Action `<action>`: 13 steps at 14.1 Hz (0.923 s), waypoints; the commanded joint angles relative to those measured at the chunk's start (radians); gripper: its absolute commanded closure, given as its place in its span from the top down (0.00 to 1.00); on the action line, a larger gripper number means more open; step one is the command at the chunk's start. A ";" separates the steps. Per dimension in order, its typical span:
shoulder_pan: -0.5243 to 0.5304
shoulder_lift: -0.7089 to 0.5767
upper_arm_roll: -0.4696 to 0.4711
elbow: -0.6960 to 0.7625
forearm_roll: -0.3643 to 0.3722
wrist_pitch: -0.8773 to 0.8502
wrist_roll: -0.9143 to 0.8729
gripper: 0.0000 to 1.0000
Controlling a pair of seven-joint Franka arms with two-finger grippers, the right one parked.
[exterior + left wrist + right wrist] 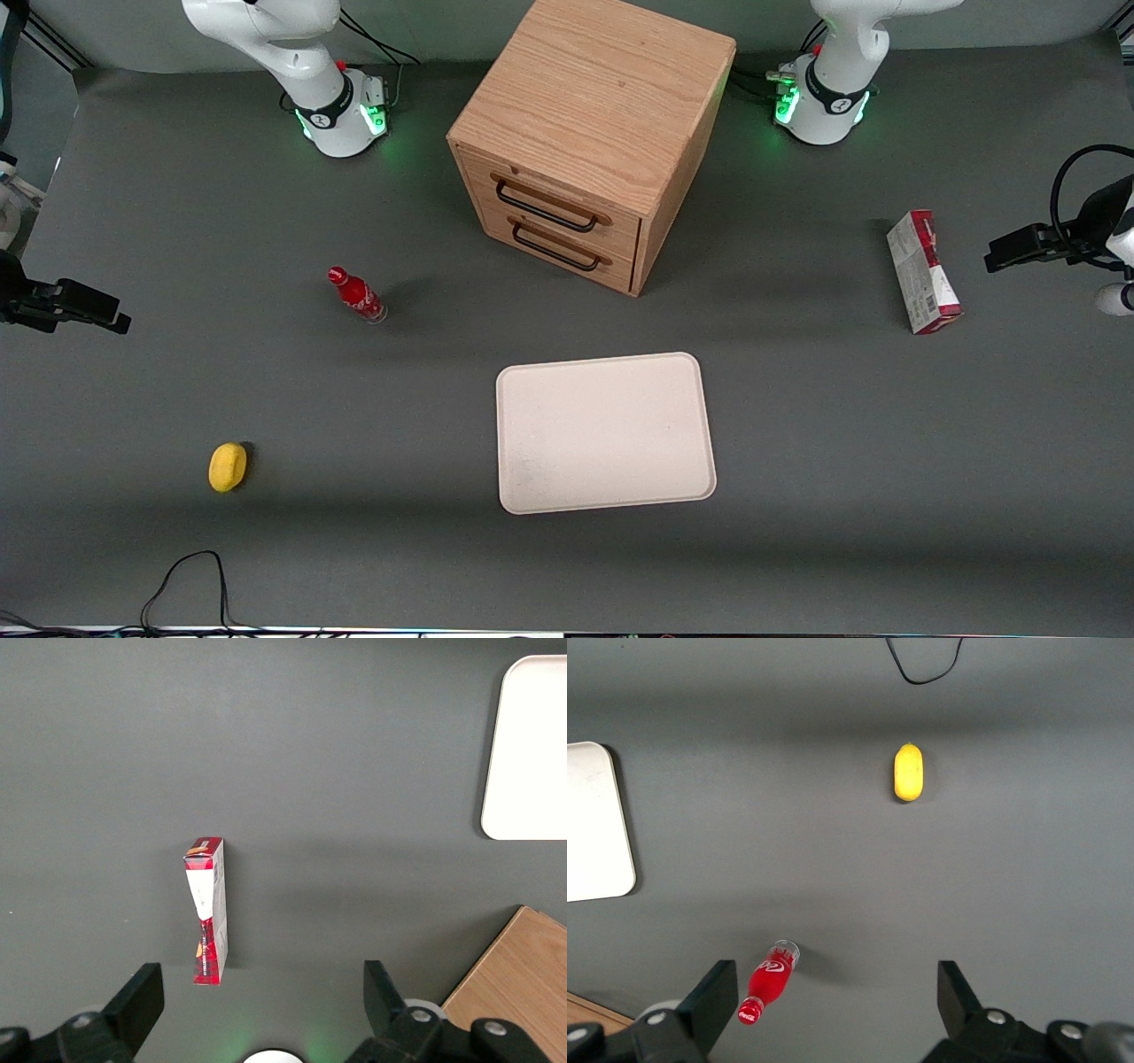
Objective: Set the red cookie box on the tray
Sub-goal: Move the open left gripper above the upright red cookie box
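The red cookie box (923,270) stands on a thin edge on the grey table, toward the working arm's end, its grey-white face showing. The left wrist view looks down on the cookie box (208,908). My left gripper (1003,257) hovers above the table beside the box, farther out toward the table's end. It is open, and in the wrist view my gripper (259,994) has its fingers spread wide with nothing between them and the box lying clear of them. The cream-white tray (605,431) lies bare mid-table, nearer the front camera than the box, and its corner (532,744) shows in the wrist view.
A wooden drawer cabinet (589,142) stands mid-table, farther from the camera than the tray. A small red bottle (357,295) and a yellow object (228,466) sit toward the parked arm's end. A black cable (186,585) loops at the front edge.
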 commanded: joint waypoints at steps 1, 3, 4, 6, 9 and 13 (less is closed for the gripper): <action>-0.014 -0.001 0.006 0.008 0.003 -0.023 -0.014 1.00; -0.011 0.007 0.002 0.011 -0.002 -0.023 -0.025 1.00; -0.011 0.007 -0.001 0.011 0.003 -0.023 -0.046 1.00; -0.011 0.009 -0.001 0.011 0.006 -0.022 -0.051 1.00; -0.012 0.010 -0.002 0.013 0.003 -0.022 -0.040 1.00; -0.003 0.019 -0.001 0.011 0.000 -0.023 -0.040 1.00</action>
